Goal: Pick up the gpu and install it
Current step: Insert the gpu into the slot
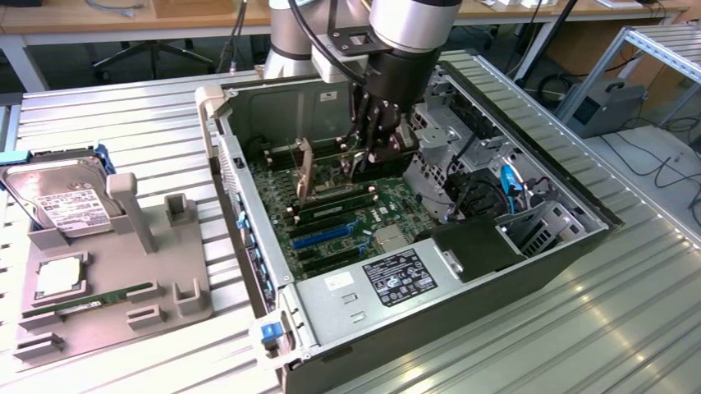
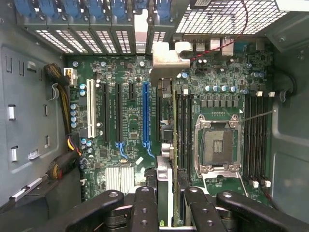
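The gpu (image 2: 166,145) shows edge-on in the wrist view, a thin card with its silver end bracket (image 2: 166,55) toward the case's rear slot covers. My gripper (image 2: 169,212) is shut on it, one black finger (image 2: 145,208) on each side. The card hangs over the green motherboard (image 2: 125,121), beside the long blue slot (image 2: 145,116), between that slot and the CPU socket (image 2: 217,145). In the exterior view the gripper (image 1: 370,144) reaches down into the open computer case (image 1: 235,189), with the gpu (image 1: 353,160) held just above the board.
On the exterior view's left, a grey fixture (image 1: 110,287) holds a hard drive (image 1: 61,201), a CPU (image 1: 61,275) and a RAM stick (image 1: 98,300). Inside the case are a power supply (image 1: 400,279), drive cages (image 1: 449,139) and cables (image 2: 63,87).
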